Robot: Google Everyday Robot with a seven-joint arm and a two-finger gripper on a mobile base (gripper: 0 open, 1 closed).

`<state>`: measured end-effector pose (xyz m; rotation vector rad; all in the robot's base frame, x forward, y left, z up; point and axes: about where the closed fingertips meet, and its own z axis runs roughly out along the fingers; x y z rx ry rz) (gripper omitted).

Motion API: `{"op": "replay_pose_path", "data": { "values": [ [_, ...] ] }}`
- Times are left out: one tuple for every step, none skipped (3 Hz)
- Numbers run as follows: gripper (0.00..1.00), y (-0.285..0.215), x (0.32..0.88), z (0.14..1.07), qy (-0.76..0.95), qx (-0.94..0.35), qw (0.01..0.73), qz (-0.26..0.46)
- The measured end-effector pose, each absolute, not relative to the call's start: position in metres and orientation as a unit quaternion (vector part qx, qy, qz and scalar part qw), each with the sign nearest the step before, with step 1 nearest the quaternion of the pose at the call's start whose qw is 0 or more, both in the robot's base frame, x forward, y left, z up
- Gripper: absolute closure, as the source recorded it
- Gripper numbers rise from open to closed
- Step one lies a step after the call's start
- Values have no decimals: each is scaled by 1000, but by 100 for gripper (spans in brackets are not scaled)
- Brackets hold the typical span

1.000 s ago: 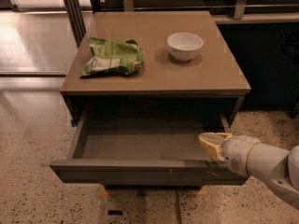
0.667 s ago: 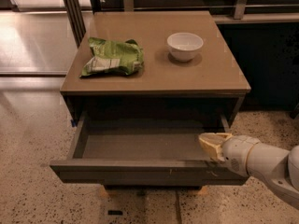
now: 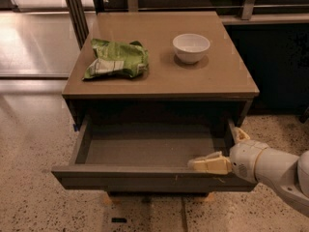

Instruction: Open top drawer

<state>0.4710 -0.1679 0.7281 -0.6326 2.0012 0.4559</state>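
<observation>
The top drawer (image 3: 145,178) of the brown cabinet is pulled well out, so its shallow grey tray (image 3: 145,149) shows, with nothing in it. Small pale scratch marks sit on the dark front, right of centre. My gripper (image 3: 224,151) is at the drawer's front right corner, with the white arm coming in from the lower right. One pale finger (image 3: 208,165) lies along the inner top edge of the drawer front. The other finger (image 3: 240,135) stands by the right side wall. The fingers are apart and hold nothing.
On the cabinet top (image 3: 159,83) lie a green chip bag (image 3: 117,58) at the left and a white bowl (image 3: 191,47) at the right. Speckled floor (image 3: 34,139) surrounds the cabinet. A dark cabinet wall (image 3: 280,66) stands to the right, and metal posts (image 3: 77,11) at the back left.
The drawer has not visibly moved. My gripper's lower finger now reaches a little further left along the drawer front.
</observation>
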Motion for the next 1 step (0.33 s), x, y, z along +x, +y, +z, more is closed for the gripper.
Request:
{"op": "replay_pose_path", "data": {
  "values": [
    [0,-168,471,728,819,-259,477,187]
  ]
}}
